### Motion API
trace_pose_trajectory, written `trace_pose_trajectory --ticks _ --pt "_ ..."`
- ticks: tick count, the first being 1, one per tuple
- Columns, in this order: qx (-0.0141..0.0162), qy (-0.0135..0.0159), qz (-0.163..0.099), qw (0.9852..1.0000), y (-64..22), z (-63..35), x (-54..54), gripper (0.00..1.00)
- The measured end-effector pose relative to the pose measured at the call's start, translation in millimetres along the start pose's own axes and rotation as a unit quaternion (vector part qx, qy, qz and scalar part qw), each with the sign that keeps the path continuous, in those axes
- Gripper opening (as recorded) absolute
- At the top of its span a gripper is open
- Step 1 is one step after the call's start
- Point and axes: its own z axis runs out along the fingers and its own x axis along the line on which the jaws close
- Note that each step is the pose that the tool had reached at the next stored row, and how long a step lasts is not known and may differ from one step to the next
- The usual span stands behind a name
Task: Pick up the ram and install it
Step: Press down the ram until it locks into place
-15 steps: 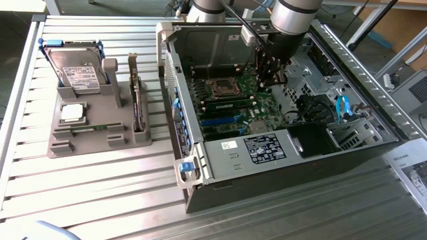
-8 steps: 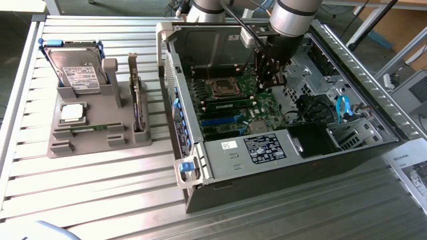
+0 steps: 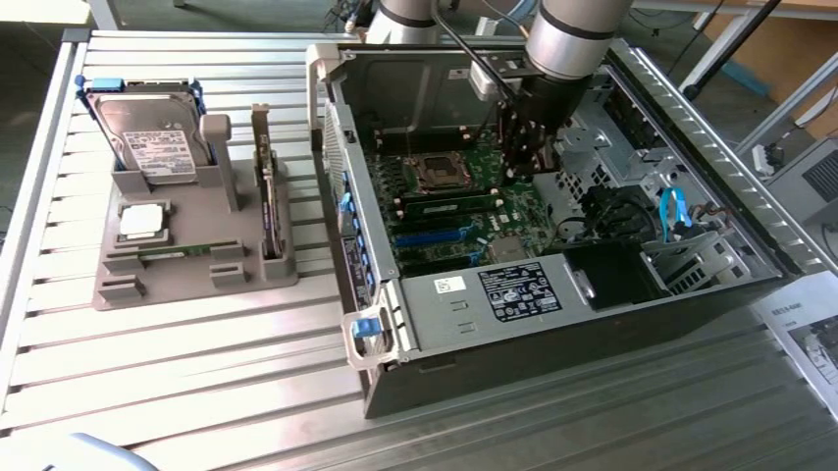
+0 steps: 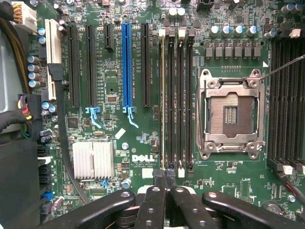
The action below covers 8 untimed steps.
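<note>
Where the exterior view's left began, we saw a grey holder on the slatted metal table; it carried a hard drive upright at its far end and an expansion card on edge along the side nearer the computer case; the case lay open just beside the holder, its motherboard facing up; near the board's middle we found the CPU socket, and just beside it the ram, a long green stick lying along the memory slots; in the wrist view the ram showed edge-on, lined up with the slot of its bank farthest from the CPU socket, between that socket and a blue slot; whether it sat fully home we could not tell; further toward the exterior view's right the arm hung into the case, and the gripper stood at the ram's end; its fingers were drawn narrow, tips together; whether they pinched the stick, only rested on it or were held clear of it we could not tell; beyond the gripper, at the exterior view's right, a blue cable curled among dark wiring inside the case.
</note>
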Motion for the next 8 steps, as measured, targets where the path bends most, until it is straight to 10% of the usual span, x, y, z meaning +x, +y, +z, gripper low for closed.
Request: trace_pose_trajectory --ticks 8 --pt "-0.0003 0.0 0.0 1.0 0.2 6.7 -0.2 0.1"
